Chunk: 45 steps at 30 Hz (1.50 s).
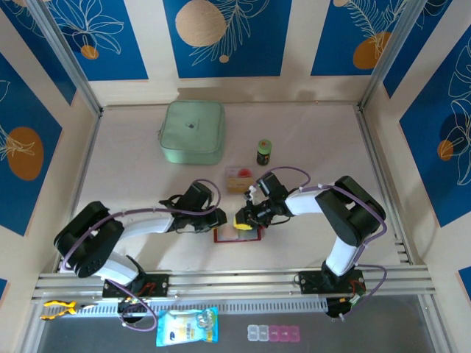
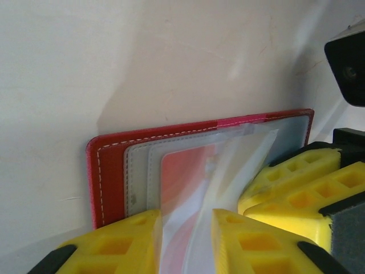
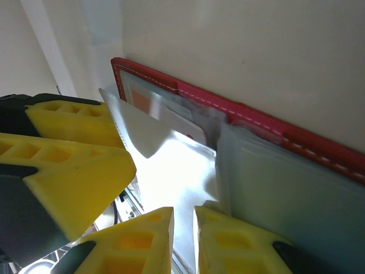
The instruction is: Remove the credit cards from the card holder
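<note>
The red wallet point(image 1: 237, 235) lies open and flat on the surface, near the middle and towards the near edge, right between the two arms. The left arm point(image 1: 143, 220) reaches in from the left and the right arm point(image 1: 324, 198) from the right, and both sets of jaws meet over the wallet.

From the left wrist the wallet point(image 2: 111, 171) shows its white stitching, and a red card point(image 2: 185, 171) is tucked under its pale pockets. A clear leaf point(image 2: 228, 171) rises from the wallet and runs between the left jaws. Their yellow fingers point(image 2: 134, 245) stand a little apart around it.

From the right wrist the wallet point(image 3: 256, 117) shows an orange card point(image 3: 144, 100) in a pocket at its far end. The clear leaf point(image 3: 171, 165) dips down between the right jaws, which are drawn close together but still a little apart around it.

A loose card point(image 1: 239, 179), orange and red, lies on the surface just beyond the wallet. Farther off stands a small dark jar point(image 1: 264, 153) with a green lid. A mint-green case point(image 1: 193, 131) sits to its left, at the far side.
</note>
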Tool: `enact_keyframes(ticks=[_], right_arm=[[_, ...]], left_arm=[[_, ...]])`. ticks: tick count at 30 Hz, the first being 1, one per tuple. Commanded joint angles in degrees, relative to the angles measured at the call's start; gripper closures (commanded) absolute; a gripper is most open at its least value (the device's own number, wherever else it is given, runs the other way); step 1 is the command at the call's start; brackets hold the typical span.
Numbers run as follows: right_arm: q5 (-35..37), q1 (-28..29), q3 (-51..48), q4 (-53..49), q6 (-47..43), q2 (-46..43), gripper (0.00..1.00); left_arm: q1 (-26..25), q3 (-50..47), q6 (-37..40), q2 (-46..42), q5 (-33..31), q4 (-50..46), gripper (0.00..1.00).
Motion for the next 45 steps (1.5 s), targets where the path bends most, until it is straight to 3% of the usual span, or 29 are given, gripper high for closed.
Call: enact_keyframes(ticks=[1,12,15,32,45], right_arm=[[-0.6,-0.1,-1.0,-0.7,0.7,0.5,0.81],[-1.4,-0.1,-0.6,-0.8,0.9,-0.5,0.8],[-0.3,-0.4,0.1,-3.5,0.3,-3.1,0.76],[17.8,-5.8,5.1,-33.7,-11.0,-21.1,0.7],[25.1,-8.1,3.5,-40.1,-15.0,-24.1,0.68]], left_arm=[[-1.1,1.9,-0.6,0.6,1.6,1.1,0.73],[-2.5,4.2,-0.6,0.3,1.9,-0.5,0.77],[-2.7,4.5,-0.8,-0.1,1.5,-0.9,0.76],[-5.4,10.1,-0.6,3.6,2.1,-2.7,0.77],[-8.4,15.6,-1.0,12.4,3.0,-0.3,0.82]])
